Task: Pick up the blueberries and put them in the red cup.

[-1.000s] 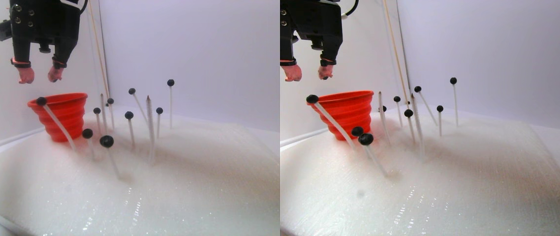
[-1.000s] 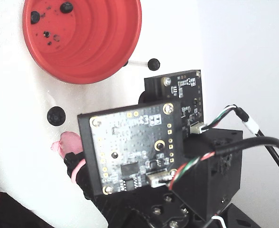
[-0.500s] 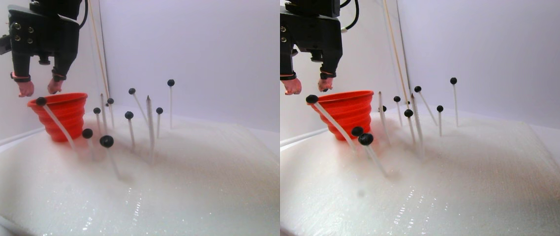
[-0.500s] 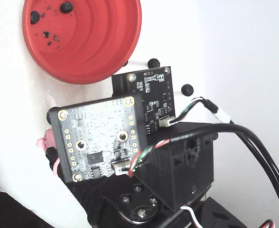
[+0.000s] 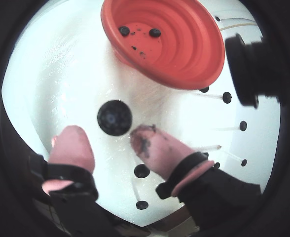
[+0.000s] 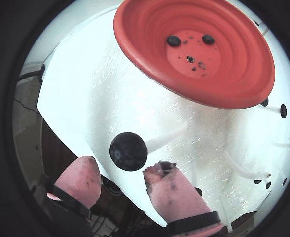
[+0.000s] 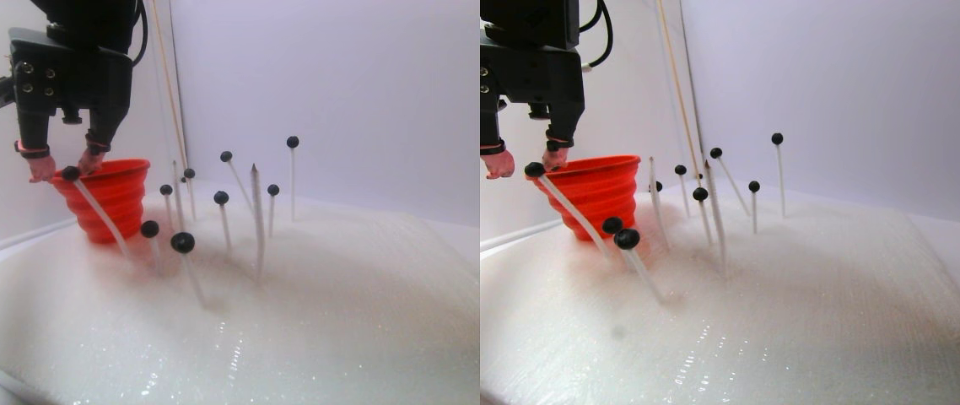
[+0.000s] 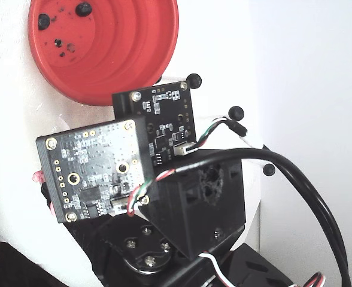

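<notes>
Jaws (image 5: 113, 140) spread around a blueberry (image 5: 115, 117) on a white stalk, not touching it.
Just beside the red cup (image 5: 194, 54) rim in both wrist views; two berries (image 5: 124, 30) on the cup's base; others on stalks over white foam (image 7: 320, 304).

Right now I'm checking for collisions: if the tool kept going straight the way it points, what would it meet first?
Probably the blueberry on its stick, lying between the open tool's fingertips; depth is uncertain.
</notes>
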`<act>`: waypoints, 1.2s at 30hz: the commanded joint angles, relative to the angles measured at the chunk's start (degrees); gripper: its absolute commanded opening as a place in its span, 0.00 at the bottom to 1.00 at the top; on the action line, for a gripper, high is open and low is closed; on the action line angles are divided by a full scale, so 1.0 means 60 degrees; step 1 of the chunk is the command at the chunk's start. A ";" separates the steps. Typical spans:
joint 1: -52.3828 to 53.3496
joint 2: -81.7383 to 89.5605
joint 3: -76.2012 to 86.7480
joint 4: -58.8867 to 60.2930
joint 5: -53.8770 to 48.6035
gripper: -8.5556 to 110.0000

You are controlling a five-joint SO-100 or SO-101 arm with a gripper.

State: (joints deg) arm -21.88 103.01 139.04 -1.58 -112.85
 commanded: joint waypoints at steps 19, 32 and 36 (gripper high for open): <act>-0.0220 -0.0454 -0.0967 -0.0806 -0.0117 0.22; -0.0337 -0.0557 -0.0938 -0.0879 0.0073 0.22; -0.0337 -0.0645 -0.0923 -0.0923 0.0088 0.22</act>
State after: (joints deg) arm -21.88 98.61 136.58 -5.54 -112.68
